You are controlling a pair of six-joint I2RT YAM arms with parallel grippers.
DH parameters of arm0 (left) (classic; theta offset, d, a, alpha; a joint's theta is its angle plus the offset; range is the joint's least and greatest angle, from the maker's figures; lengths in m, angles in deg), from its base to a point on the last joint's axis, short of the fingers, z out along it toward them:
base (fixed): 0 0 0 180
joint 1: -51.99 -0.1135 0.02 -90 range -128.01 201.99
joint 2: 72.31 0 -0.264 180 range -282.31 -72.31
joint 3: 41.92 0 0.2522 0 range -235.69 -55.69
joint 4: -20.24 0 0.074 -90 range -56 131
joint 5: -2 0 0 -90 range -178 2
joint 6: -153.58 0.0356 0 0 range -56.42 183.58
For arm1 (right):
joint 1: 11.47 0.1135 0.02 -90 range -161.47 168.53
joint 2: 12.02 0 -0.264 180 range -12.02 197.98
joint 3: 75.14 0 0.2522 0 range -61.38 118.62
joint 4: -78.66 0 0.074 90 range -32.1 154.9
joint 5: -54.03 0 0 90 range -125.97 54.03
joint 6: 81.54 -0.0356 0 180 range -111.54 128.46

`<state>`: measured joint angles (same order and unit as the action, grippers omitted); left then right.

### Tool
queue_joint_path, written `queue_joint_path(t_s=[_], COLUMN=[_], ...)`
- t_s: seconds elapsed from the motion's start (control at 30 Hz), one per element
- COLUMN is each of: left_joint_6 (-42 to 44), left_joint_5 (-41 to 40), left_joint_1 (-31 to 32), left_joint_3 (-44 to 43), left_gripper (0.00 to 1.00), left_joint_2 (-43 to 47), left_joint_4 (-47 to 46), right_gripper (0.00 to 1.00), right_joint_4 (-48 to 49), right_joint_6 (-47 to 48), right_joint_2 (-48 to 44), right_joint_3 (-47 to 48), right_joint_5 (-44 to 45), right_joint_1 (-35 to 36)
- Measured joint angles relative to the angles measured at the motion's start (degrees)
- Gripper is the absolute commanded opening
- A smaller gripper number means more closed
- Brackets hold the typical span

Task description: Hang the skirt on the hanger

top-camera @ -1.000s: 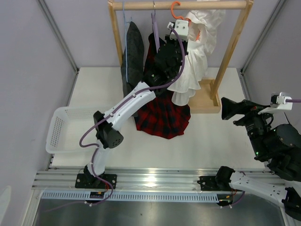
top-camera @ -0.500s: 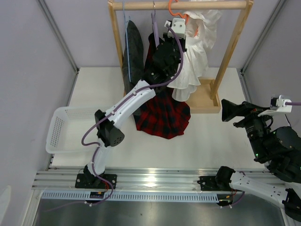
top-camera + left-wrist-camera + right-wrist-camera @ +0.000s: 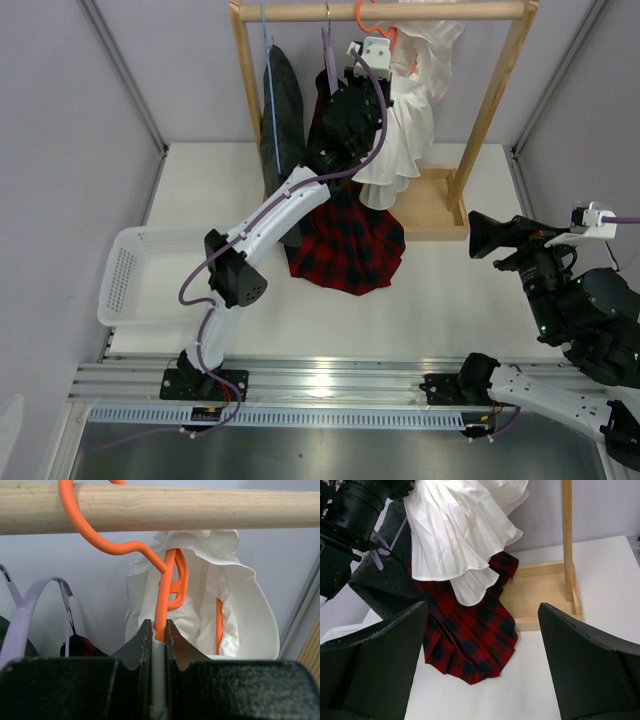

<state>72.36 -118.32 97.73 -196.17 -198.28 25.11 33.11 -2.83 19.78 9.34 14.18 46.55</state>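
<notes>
The white skirt (image 3: 410, 110) hangs on the orange hanger (image 3: 372, 18), whose hook sits over the wooden rail (image 3: 390, 11) of the rack. In the left wrist view the hook (image 3: 95, 535) curls over the rail (image 3: 200, 507) and the skirt (image 3: 235, 615) bunches behind. My left gripper (image 3: 159, 630) is shut on the hanger's orange stem (image 3: 165, 590), with some white fabric between the jaws. My right gripper (image 3: 480, 645) (image 3: 480, 232) is open and empty, low at the right, apart from the rack. The skirt's hem (image 3: 465, 545) shows in the right wrist view.
A red-black plaid garment (image 3: 345, 245) hangs from a purple hanger (image 3: 30, 610) and trails onto the table. A dark grey garment (image 3: 283, 110) hangs at the rack's left. The rack's wooden base (image 3: 545, 590) is at the right. A white basket (image 3: 140, 275) stands at the left.
My left gripper has moved a little with the hanger, staying at about the same height. The skirt's hem shifted with it. The right arm has barely moved.
</notes>
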Motion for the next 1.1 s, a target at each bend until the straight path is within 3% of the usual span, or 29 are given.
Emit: queue_joint_path(t_s=[0.37,0.53,0.6,1.1], left_joint_6=[-1.5,-2.5,-3.2,-4.9], left_joint_5=[2.5,4.2,5.0,9.4], left_joint_1=[-0.2,-0.2,-0.2,2.5], left_joint_3=[0.0,1.2,2.1,9.9], left_gripper=[0.02,0.32,0.39,0.59], left_joint_2=[-0.8,-0.2,0.3,13.8], left_joint_4=[0.4,0.1,0.0,-1.1], right_gripper=[0.98,0.98,0.98,0.99], right_joint_4=[0.0,0.0,0.0,-0.3], right_joint_6=[0.0,0.0,0.0,-0.5], right_joint_2=[0.0,0.0,0.0,0.0], right_joint_3=[-1.2,-1.4,-1.5,-1.5], right_joint_5=[0.0,0.0,0.0,0.5], right_joint_1=[0.0,0.0,0.0,0.0])
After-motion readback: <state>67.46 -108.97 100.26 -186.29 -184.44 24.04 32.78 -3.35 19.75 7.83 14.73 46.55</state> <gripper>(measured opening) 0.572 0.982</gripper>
